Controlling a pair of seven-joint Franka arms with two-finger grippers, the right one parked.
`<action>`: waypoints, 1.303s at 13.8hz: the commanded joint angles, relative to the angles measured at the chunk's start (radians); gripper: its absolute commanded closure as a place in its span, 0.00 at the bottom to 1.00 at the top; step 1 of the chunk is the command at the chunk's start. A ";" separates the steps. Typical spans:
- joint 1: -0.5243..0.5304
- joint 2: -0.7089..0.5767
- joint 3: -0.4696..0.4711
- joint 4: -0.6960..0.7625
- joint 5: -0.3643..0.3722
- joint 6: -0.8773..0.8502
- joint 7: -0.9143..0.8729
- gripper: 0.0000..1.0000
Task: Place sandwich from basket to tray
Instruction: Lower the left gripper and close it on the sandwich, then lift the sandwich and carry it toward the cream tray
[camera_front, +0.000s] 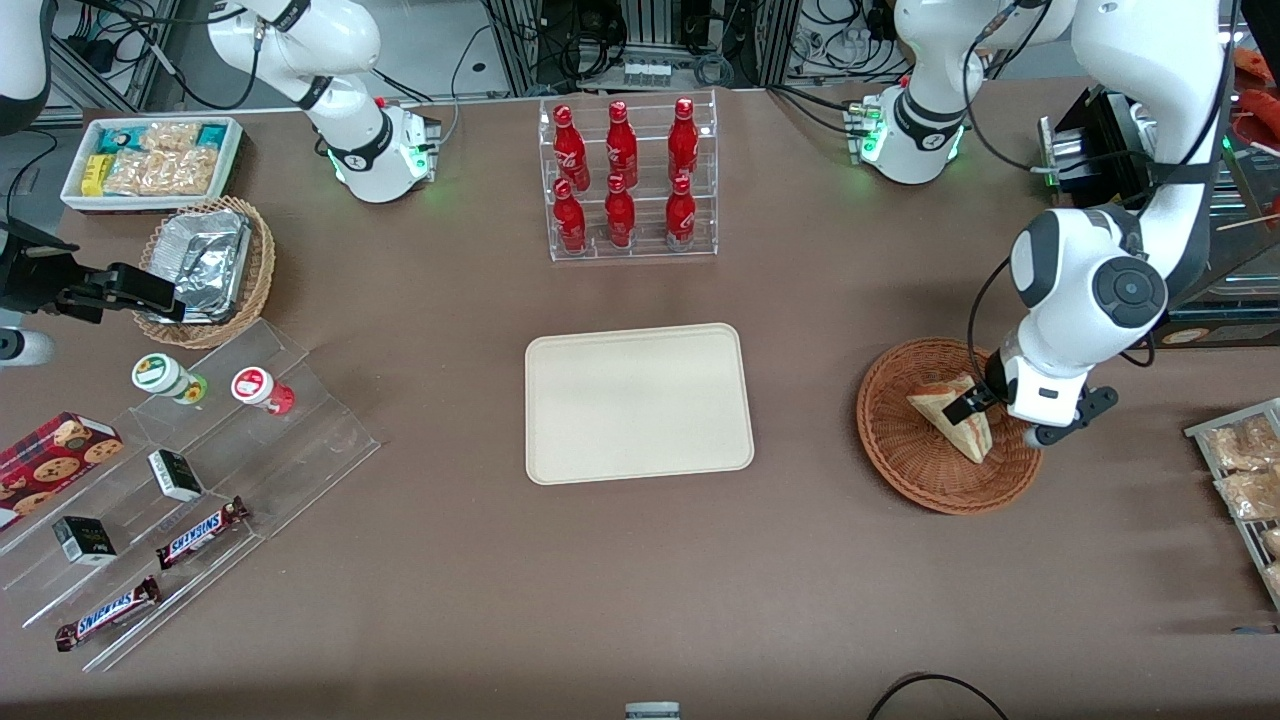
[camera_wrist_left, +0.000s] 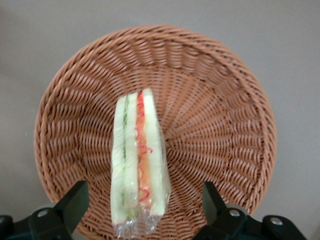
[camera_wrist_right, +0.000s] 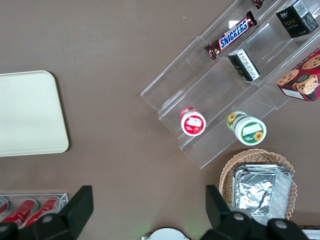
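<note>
wide-spread fingers (camera_wrist_left: 75, 200) of gripper (camera_wrist_left: 142, 210) straddle sandwich (camera_wrist_left: 137, 160) in basket (camera_wrist_left: 225, 125).

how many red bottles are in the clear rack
6, all upright in the clear rack farther from the front camera than the tray: three on the upper step, three on the lower. The gripper is open over the sandwich.

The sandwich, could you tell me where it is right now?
The sandwich lies in the basket toward the working arm's end of the table, with the open gripper straddling it.
</note>
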 joint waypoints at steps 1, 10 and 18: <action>-0.004 -0.047 0.006 -0.025 -0.004 -0.029 -0.045 0.00; -0.004 0.051 0.004 -0.022 -0.007 0.020 -0.108 0.00; -0.004 0.097 0.004 -0.020 -0.007 0.054 -0.107 0.57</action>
